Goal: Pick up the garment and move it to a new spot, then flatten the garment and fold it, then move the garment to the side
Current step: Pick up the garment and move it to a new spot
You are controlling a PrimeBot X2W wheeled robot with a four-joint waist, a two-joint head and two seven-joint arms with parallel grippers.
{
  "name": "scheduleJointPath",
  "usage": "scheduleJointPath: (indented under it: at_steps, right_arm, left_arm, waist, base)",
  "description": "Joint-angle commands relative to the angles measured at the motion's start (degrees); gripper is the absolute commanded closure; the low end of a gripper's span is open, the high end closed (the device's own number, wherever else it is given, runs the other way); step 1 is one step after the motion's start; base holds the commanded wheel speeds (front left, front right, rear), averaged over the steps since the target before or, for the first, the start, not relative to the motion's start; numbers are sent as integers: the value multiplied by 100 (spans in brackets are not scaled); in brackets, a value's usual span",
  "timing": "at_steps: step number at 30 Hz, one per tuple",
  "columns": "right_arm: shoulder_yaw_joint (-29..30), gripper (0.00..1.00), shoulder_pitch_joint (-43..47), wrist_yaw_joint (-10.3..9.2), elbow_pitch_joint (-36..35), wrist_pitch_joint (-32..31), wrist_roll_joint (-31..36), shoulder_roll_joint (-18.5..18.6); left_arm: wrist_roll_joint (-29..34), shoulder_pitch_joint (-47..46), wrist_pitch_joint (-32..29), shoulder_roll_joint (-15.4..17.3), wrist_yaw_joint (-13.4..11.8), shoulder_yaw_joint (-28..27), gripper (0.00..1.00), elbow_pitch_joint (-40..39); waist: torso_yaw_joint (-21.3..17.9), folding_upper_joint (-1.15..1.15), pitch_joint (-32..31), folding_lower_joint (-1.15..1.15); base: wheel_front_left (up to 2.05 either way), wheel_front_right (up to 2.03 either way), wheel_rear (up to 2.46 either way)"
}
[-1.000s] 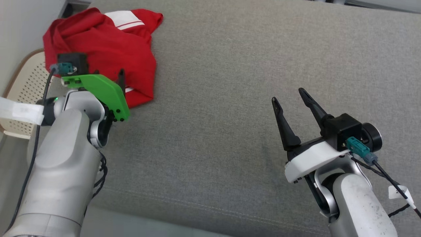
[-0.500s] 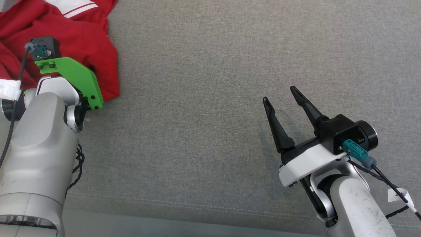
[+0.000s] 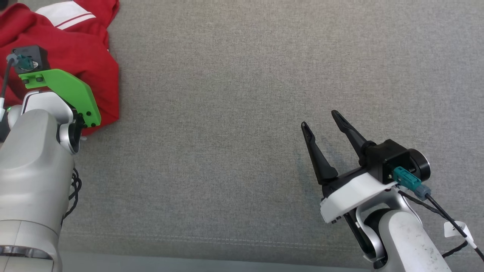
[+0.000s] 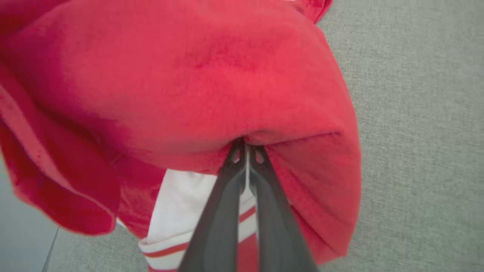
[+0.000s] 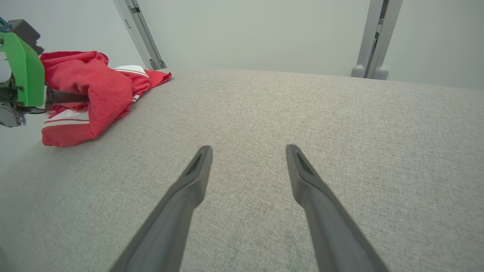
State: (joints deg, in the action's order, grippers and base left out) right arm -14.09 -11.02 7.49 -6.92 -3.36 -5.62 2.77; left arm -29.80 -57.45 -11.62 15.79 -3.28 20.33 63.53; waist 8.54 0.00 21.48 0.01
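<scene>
From the head camera, the red garment with white striped trim lies bunched at the upper left of the grey fabric surface. The left arm's green bracket sits over its near edge and hides the fingers beneath. The right claw is at the lower right, well apart from the garment, its two dark fingers spread wide with nothing between them. In the left wrist view the left claw is pinched tight on a fold of the garment — the fingertips meet right at the red cloth, which bulges above them, while a white panel with red stripes shows below, beside the fingers; grey surface shows to the right. In the right wrist view the right claw stands wide apart over bare grey fabric, empty. Far to the left the garment is heaped near the surface's edge — the left claw reaches sideways into it from the green bracket. Two metal posts stand against the pale wall behind
</scene>
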Motion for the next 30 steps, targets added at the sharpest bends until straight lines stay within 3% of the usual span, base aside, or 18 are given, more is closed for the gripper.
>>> scheduleJointPath:
  at_steps: [1, 18, 23, 30]
  right_arm:
    - [-5, 0, 51, 0, 51, 49, -56, 21]
    - [-68, 0, 337, 0, 798, 456, -684, 19]
    - [-58, 0, 558, 0, 1033, 603, -871, 19]
    - [-7, 0, 621, 0, 1151, 724, -1045, 21]
  left_arm:
    - [-41, -99, 79, 21, 42, 11, 100, 46]
    - [174, -500, 570, -143, 380, 355, 100, -359]
    - [239, -541, 543, -354, 408, 525, 100, -626]
    - [138, -647, 466, -692, 549, 652, 100, -1266]
  waist:
    - [26, 0, -131, -1]
    - [41, 0, -1640, -1]
    - [-119, 0, -2225, -1]
    - [-506, 0, -2514, -1]
  base:
    - [0, 0, 0]
    - [0, 0, 0]
    - [0, 0, 0]
    - [0, 0, 0]
